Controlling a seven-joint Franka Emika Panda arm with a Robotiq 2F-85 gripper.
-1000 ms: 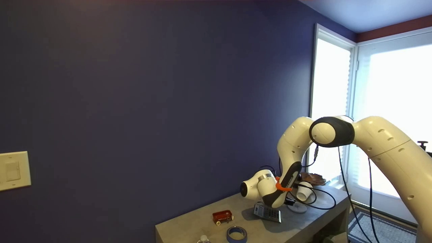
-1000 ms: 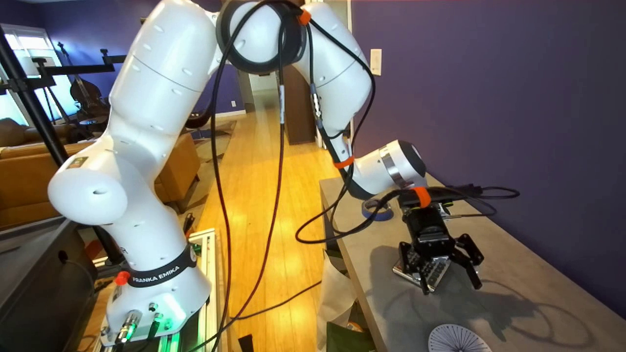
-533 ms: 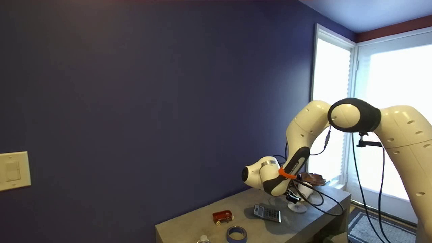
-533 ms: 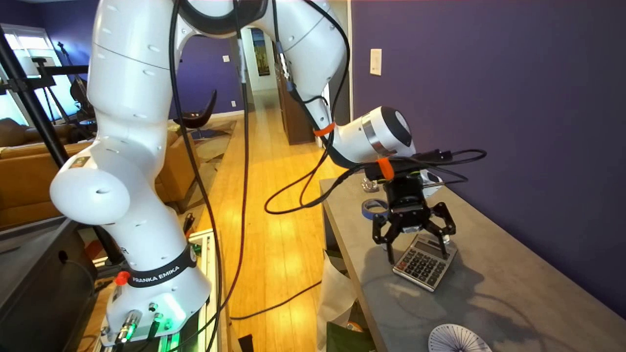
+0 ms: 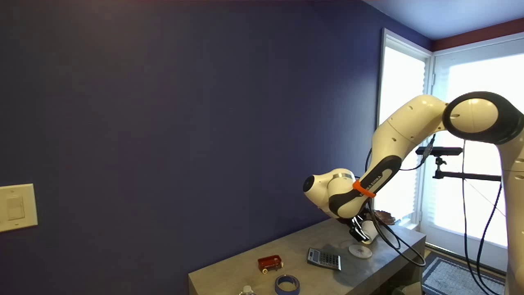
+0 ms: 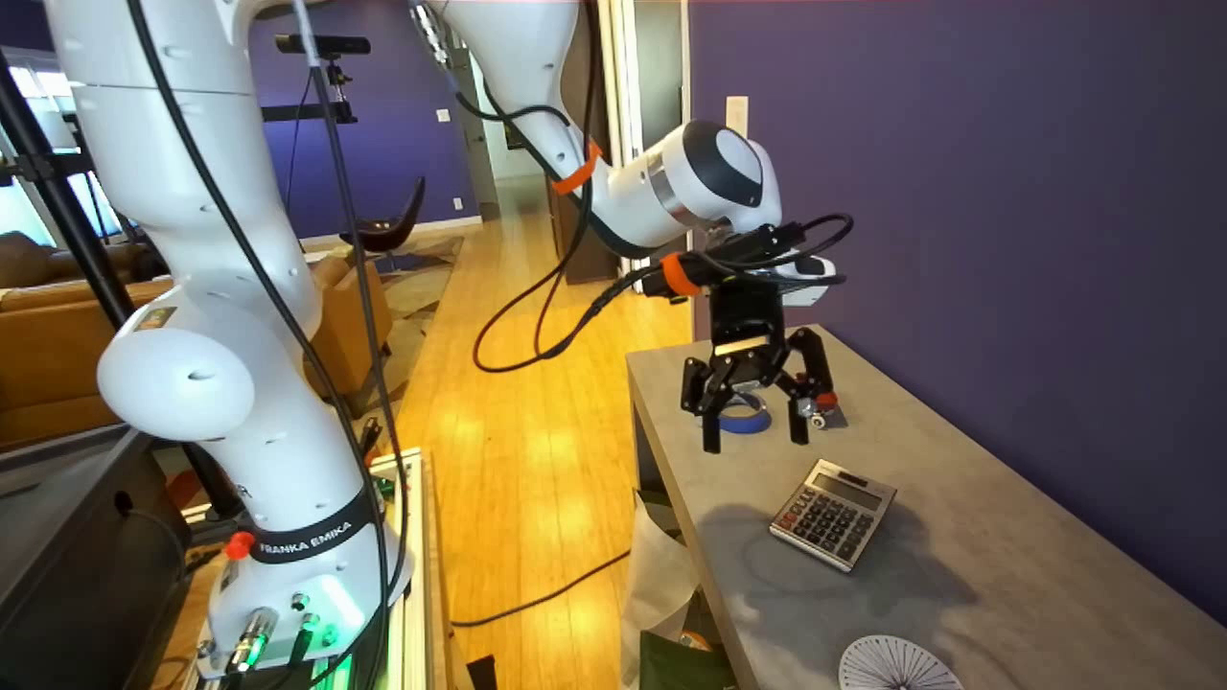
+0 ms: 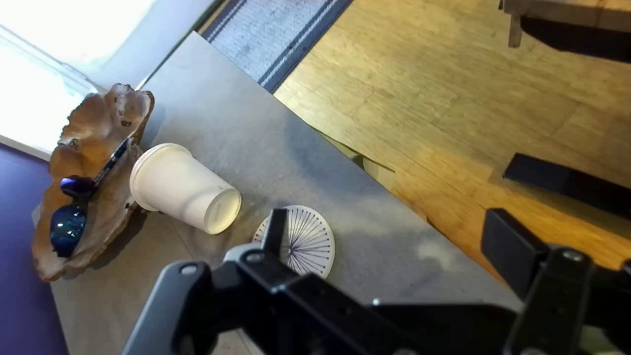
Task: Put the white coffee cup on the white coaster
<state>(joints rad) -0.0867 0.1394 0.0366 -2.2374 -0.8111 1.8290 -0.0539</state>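
Observation:
The white coffee cup (image 7: 185,190) appears to lie on its side in the wrist view, its rim by the wooden bowl and its base toward the coaster. In an exterior view the cup (image 5: 370,231) is partly behind my gripper. The white coaster (image 7: 313,241), a flat round disc with dark radiating lines, lies on the table beside the cup's base, with nothing on it. It shows in both exterior views (image 5: 360,251) (image 6: 899,663). My gripper (image 7: 389,236) is open and empty, held above the table. In an exterior view my gripper (image 6: 755,441) hangs with its fingers spread.
A brown wooden bowl (image 7: 88,123) holds sunglasses (image 7: 69,229) and a pen beyond the cup. A calculator (image 6: 834,515), a blue tape roll (image 5: 287,291), a small red wagon (image 5: 270,262) and a bottle top (image 5: 247,290) are on the table. A purple wall (image 6: 959,240) borders it.
The arm has risen and drawn back toward its base, lifting the open gripper away from above the calculator. The cup, coaster and other objects have not visibly moved.

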